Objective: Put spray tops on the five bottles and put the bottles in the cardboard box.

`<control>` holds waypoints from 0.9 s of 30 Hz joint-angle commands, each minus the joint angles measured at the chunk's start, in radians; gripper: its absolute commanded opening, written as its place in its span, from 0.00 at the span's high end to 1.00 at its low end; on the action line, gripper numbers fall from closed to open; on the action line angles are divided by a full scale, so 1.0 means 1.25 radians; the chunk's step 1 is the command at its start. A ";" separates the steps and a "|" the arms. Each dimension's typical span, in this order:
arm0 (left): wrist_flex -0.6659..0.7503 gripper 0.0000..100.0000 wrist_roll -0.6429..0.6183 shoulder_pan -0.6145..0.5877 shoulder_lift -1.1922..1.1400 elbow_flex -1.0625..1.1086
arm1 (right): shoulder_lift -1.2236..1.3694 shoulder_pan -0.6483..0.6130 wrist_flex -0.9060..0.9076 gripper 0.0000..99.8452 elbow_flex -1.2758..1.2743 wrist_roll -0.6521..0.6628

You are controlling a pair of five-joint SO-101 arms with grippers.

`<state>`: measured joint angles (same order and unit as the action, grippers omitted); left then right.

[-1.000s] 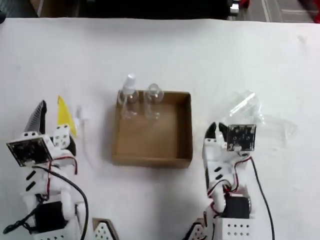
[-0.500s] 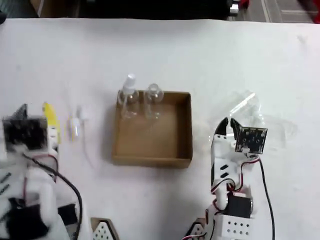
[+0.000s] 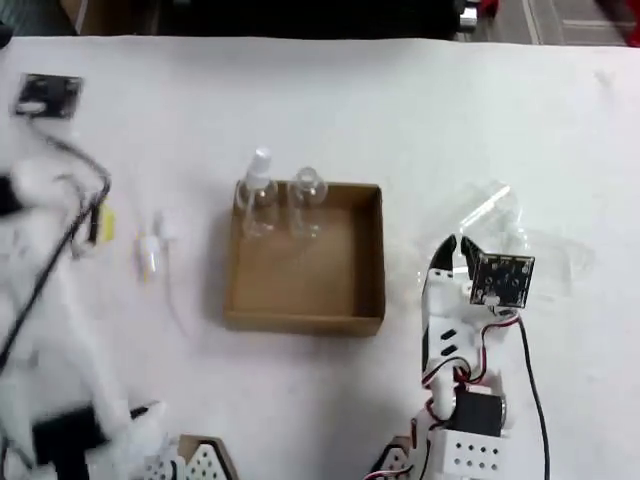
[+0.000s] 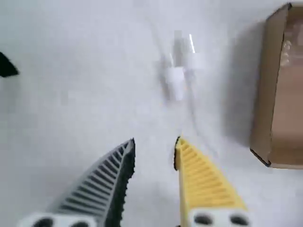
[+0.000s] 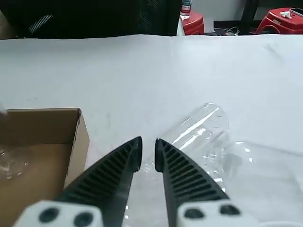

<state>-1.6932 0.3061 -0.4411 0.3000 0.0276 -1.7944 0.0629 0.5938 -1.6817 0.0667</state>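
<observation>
The cardboard box (image 3: pixel 372 262) stands mid-table. In its far-left corner two clear bottles stand upright: one with a spray top (image 3: pixel 258 192), one uncapped (image 3: pixel 307 196). A loose spray top (image 3: pixel 151 252) with its thin tube lies left of the box. My left gripper (image 4: pixel 154 150) is open and empty, a short way from that spray top (image 4: pixel 177 78); its yellow finger (image 3: pixel 103 223) shows at the table's left. My right gripper (image 5: pixel 147 144) hangs right of the box, open only a narrow slit, empty, just short of the clear bottles (image 5: pixel 201 125) lying there (image 3: pixel 497 222).
The box wall (image 4: pixel 265 94) is a short way right of the loose spray top. Behind the table's far edge are a dark chair and red objects (image 5: pixel 284 19). The bases of both arms stand at the near edge (image 3: pixel 465 440).
My left arm has swung up and away toward the far left, blurring, and its fingers moved off leftward. My right arm shifted slightly right, then kept still. Bottles and box are unmoved.
</observation>
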 commanded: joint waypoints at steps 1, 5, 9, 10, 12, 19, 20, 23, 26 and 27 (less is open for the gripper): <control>-0.021 0.87 -0.072 0.109 -0.251 -0.108 | -0.007 0.008 -0.018 0.96 -0.007 0.010; 0.012 0.86 -0.145 0.182 -0.403 -0.209 | -0.007 0.007 -0.017 0.96 -0.007 0.010; 0.045 0.86 -0.200 0.196 -0.517 -0.311 | -0.007 0.007 -0.015 0.96 -0.007 0.010; 0.045 0.86 -0.210 0.192 -0.542 -0.336 | -0.007 0.006 -0.015 0.96 -0.007 0.010; 0.045 0.84 -0.238 0.179 -0.586 -0.377 | -0.007 0.006 -0.015 0.96 -0.007 0.010; 0.080 0.78 -0.302 0.144 -0.732 -0.500 | -0.007 0.006 -0.019 0.96 -0.007 0.010; 0.080 0.78 -0.309 0.138 -0.751 -0.519 | -0.007 0.006 -0.019 0.96 -0.007 0.010; 0.080 0.78 -0.317 0.134 -0.808 -0.571 | -0.007 0.004 -0.019 0.96 -0.007 0.010; 0.079 0.78 -0.317 0.139 -0.871 -0.606 | -0.007 0.004 -0.020 0.96 -0.007 0.010; 0.076 0.78 -0.317 0.141 -0.889 -0.617 | -0.007 0.004 -0.020 0.96 -0.007 0.010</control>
<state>-1.6072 -0.0790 -0.2647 -0.7649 -0.6506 -1.7944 0.0629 0.5938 -1.6817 0.0667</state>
